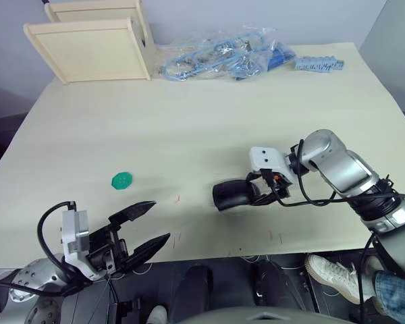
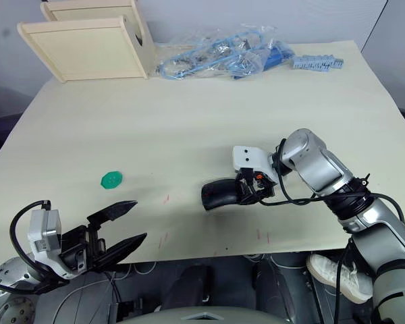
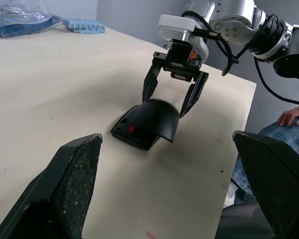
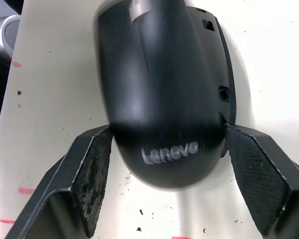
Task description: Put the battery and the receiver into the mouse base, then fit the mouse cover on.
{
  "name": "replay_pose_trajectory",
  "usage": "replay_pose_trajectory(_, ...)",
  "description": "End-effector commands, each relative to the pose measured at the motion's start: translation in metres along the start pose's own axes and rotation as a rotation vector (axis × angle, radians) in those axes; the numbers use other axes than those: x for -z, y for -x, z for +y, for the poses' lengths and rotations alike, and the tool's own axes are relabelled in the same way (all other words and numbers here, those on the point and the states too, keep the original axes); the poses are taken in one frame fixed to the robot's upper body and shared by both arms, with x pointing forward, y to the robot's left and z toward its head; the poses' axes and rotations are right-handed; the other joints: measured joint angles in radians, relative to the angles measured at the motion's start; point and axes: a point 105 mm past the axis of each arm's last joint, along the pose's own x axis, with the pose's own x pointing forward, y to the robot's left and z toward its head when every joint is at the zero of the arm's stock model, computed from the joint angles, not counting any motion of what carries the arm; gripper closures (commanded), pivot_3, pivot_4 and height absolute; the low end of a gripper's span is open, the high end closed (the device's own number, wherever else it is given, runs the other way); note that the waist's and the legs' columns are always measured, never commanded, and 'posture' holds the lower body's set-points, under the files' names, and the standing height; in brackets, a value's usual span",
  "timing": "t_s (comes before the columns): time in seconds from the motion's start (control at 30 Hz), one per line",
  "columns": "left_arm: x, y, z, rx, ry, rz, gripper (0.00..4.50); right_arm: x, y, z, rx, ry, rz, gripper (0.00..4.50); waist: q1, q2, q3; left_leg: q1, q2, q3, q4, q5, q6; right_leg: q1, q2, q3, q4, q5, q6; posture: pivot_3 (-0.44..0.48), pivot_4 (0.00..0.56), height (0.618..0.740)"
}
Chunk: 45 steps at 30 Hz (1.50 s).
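Left gripper (image 1: 150, 223) hangs at the table's (image 1: 189, 121) near edge, fingers spread wide, holding nothing. A green disc (image 1: 122, 179) lies just beyond it. Mid-table, the mouse cover (image 1: 231, 194) sits on the mouse base (image 3: 131, 132) (red showing at its front). Right gripper (image 3: 171, 98) straddles its rear, fingers closed on it.

Mouse cover (image 1: 231, 194) on mouse base (image 3: 131, 132), between right gripper (image 3: 173, 97) fingers. Disc (image 1: 122, 179) well left of it, just beyond left gripper (image 1: 148, 225).
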Motion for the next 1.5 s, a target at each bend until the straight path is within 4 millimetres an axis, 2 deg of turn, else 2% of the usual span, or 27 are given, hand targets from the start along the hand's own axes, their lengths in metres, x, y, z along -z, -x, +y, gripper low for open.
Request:
replay_pose_trajectory(0.03, -0.001, 0.001, -0.002, 0.012, -0.005, 0.001, 0.00, -0.001, -0.006, 0.005, -0.020, 0.011, -0.001, 1.08, 0.000, 0.000, 0.000, 0.000, 0.000, 0.000, 0.000, 0.000, 0.000, 0.000, 0.000, 0.000, 0.000, 0.000, 0.000, 0.000, 0.150, 0.740)
replay_pose_trajectory(0.5, -0.001, 0.001, -0.001, 0.013, -0.006, 0.002, 0.00, -0.005, -0.005, 0.004, -0.013, 0.013, -0.015, 1.08, 0.000, 0.000, 0.000, 0.000, 0.000, 0.000, 0.000, 0.000, 0.000, 0.000, 0.000, 0.000, 0.000, 0.000, 0.000, 0.000, 0.150, 0.740)
replay_pose_trajectory(1.5, -0.002, -0.001, 0.002, 0.019, -0.007, 0.003, 0.00, -0.020, 0.010, 0.000, 0.038, 0.017, -0.056, 1.08, 0.001, 0.000, 0.000, -0.001, 0.000, 0.000, 0.000, 0.000, 0.000, 0.000, 0.000, 0.000, 0.000, 0.000, 0.000, 0.000, 0.150, 0.740)
